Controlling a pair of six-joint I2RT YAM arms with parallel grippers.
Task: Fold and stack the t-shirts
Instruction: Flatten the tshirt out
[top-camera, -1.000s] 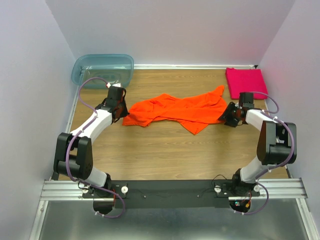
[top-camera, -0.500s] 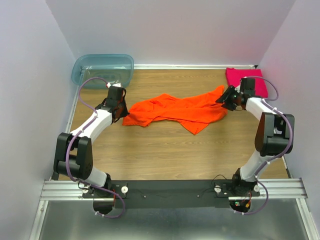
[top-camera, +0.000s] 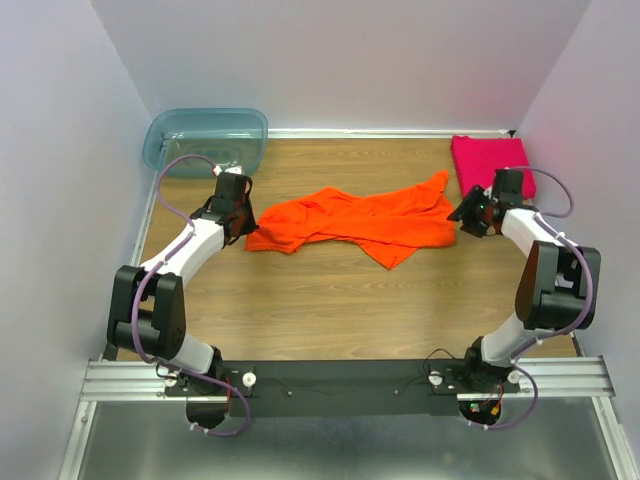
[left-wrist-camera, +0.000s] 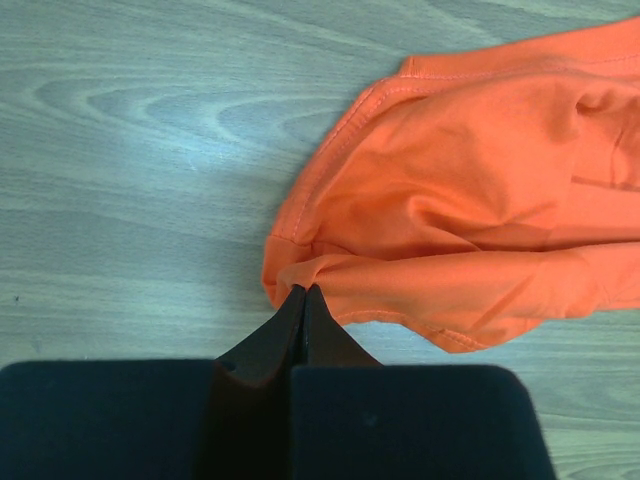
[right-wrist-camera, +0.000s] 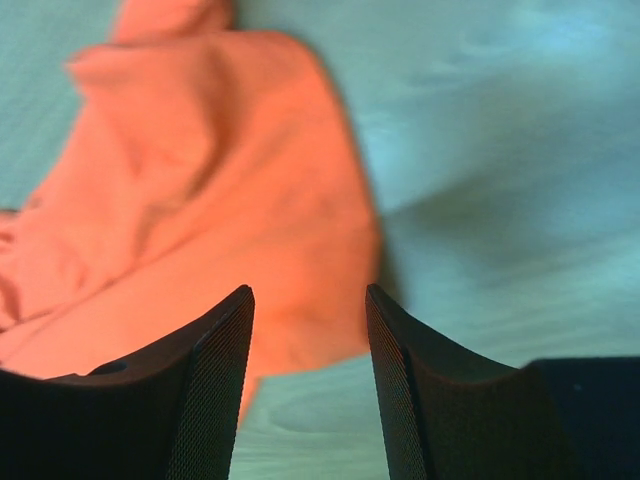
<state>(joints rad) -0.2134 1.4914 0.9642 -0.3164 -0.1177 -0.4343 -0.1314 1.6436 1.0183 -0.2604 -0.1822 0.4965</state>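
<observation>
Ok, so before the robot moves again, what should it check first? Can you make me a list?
1. Left hand pinching the orange t-shirt: ok, it is shut on the shirt's left edge.
2. Right hand gripping the shirt: not ok, its fingers are open above the shirt's right end.
3. Orange t-shirt lying flat for folding: not ok, it is bunched and creased.
4. Pink t-shirt ready to stack on: ok, it lies folded in the far right corner.
5. Left pinch strong enough for a pull: cannot tell.
</observation>
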